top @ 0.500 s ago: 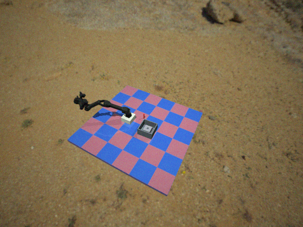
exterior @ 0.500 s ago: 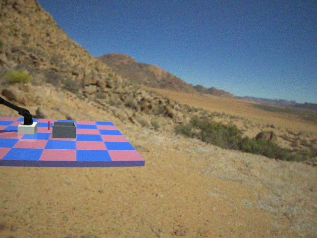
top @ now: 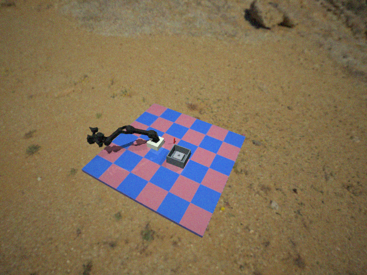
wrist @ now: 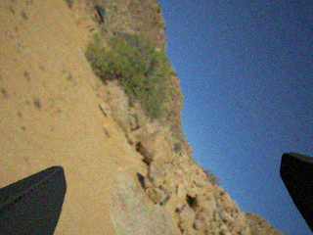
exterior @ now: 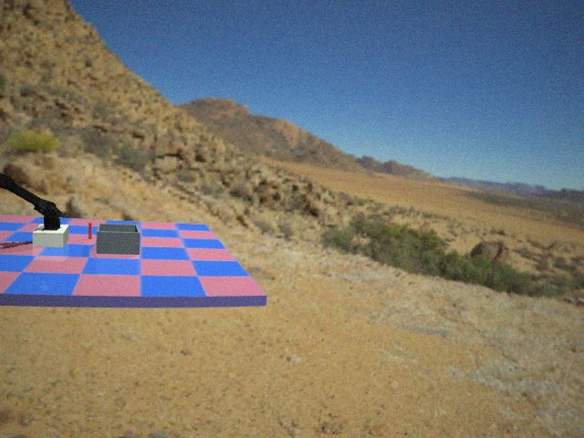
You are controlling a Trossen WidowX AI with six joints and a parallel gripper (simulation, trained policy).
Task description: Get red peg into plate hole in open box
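One red peg [top: 174,140] [exterior: 89,231], far from fingers.

The red peg [top: 174,140] stands upright (a slim thing) near the open box [top: 175,163], outside it.

A slim, jointed arm [top: 128,129] [exterior: 21,191], matt black throughout; a blocky off-white base [top: 153,145] [exterior: 49,238]; dark, blunt-cornered fingers at seven and four o'clock in the wrist view.
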